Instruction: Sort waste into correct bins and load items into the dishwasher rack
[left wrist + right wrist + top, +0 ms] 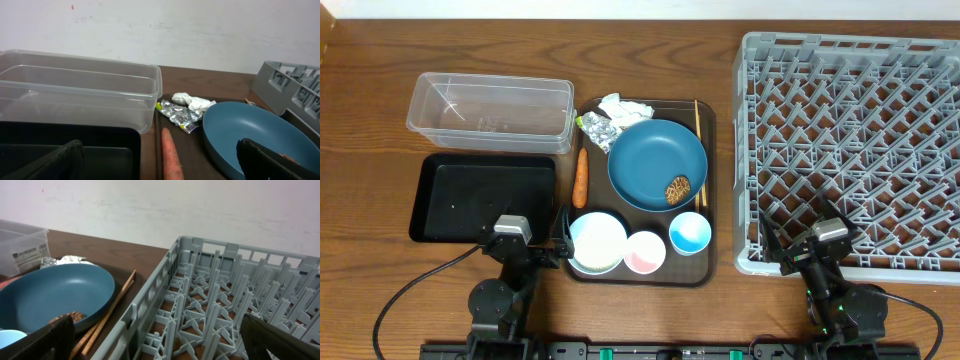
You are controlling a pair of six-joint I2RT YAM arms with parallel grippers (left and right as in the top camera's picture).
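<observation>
**2 grippers open, nothing sorted yet**

The left gripper [532, 250] and right gripper [810, 252] hang wide open and hold nothing. The brown tray [710, 205] carries a blue plate [650, 160] with a brown lump [678, 190], crumpled paper [623, 108], silvery foil [597, 130], a carrot [581, 177], chopsticks [698, 125], a white bowl [598, 241], a pink cup [645, 251] and a light-blue cup [690, 234]. The clear tub [490, 128] and black tray [485, 197] lie to its left, the grey rack [850, 150] to its right.

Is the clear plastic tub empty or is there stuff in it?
Empty: the clear tub shows only its bare bottom overhead, nothing inside from the left wrist either.
</observation>
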